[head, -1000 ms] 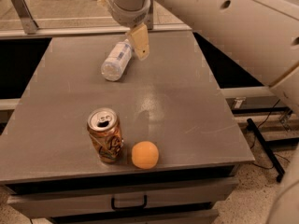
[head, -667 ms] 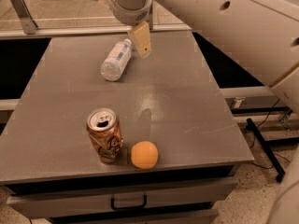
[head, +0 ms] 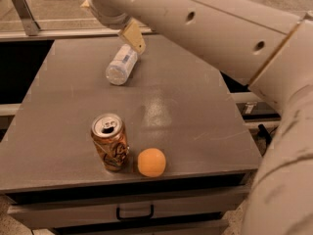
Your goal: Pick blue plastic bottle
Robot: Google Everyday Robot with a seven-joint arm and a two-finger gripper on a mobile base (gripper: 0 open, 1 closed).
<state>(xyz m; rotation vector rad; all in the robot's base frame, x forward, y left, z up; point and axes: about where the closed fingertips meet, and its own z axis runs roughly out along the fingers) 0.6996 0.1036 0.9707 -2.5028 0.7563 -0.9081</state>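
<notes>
The blue plastic bottle (head: pixel 121 65), clear and ribbed with a pale label, lies on its side at the back middle of the grey table (head: pixel 186 106). My gripper (head: pixel 111 21) hangs just above and behind the bottle's far end. One tan finger (head: pixel 133 35) shows close over that end, apart from the bottle. A second tan tip shows further left, so the fingers stand apart and hold nothing. My arm fills the top and right of the view.
An orange-brown drink can (head: pixel 110 142) stands upright near the table's front edge, with an orange ball (head: pixel 151 162) right beside it. A drawer with a black handle (head: pixel 134 212) is below the tabletop. A metal rail (head: pixel 29 33) runs behind the table.
My gripper has shifted a little to the left over the bottle's far end, and my arm has swung lower across the right of the view. The bottle, can and ball have not moved.
</notes>
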